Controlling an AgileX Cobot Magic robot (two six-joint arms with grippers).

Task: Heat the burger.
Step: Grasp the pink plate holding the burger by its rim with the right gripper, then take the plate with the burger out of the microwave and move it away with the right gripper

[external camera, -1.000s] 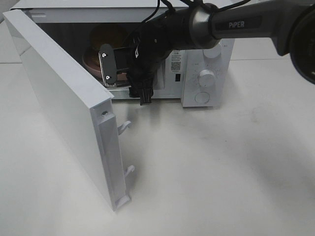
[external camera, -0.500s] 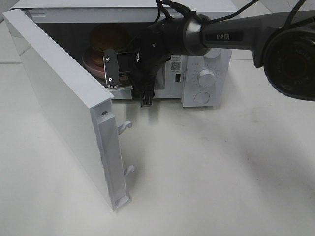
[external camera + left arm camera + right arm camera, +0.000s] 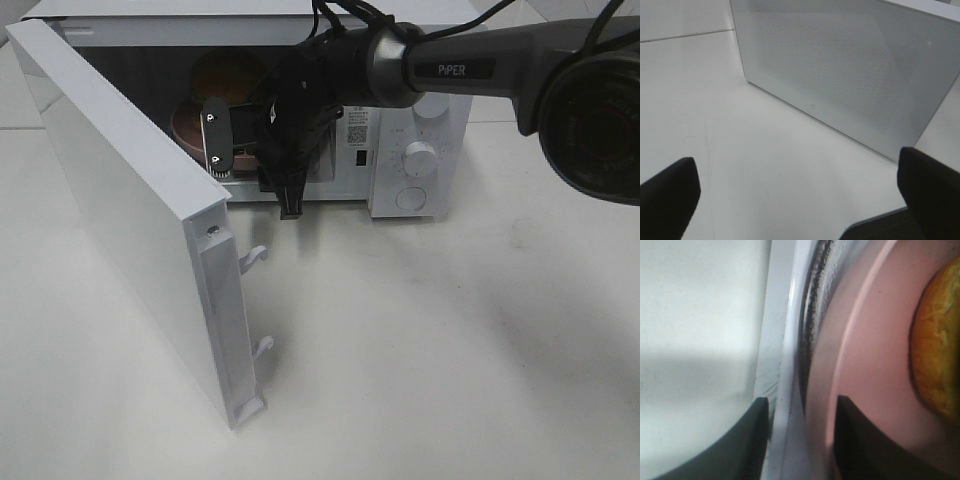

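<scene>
The right end effector (image 3: 222, 140) is reaching into the open microwave (image 3: 400, 130) in the upper middle of the exterior view. In the right wrist view its two dark fingers (image 3: 747, 440) are straddling the rim of the pink plate (image 3: 875, 365), one finger outside the rim and the other over the plate's surface, with a gap left between them; whether they are actually pinching the rim cannot be told. The burger (image 3: 228, 75) is sitting on that plate inside the oven cavity, its golden bun showing at the right edge of the wrist view (image 3: 937, 340). The microwave door (image 3: 130, 220) is hanging wide open toward the lower left of the exterior frame. The left end effector (image 3: 800, 200) is standing fully open over the white desk (image 3: 740, 150), its dark fingertips at the lower corners of its wrist view, facing the door's perforated window panel.
</scene>
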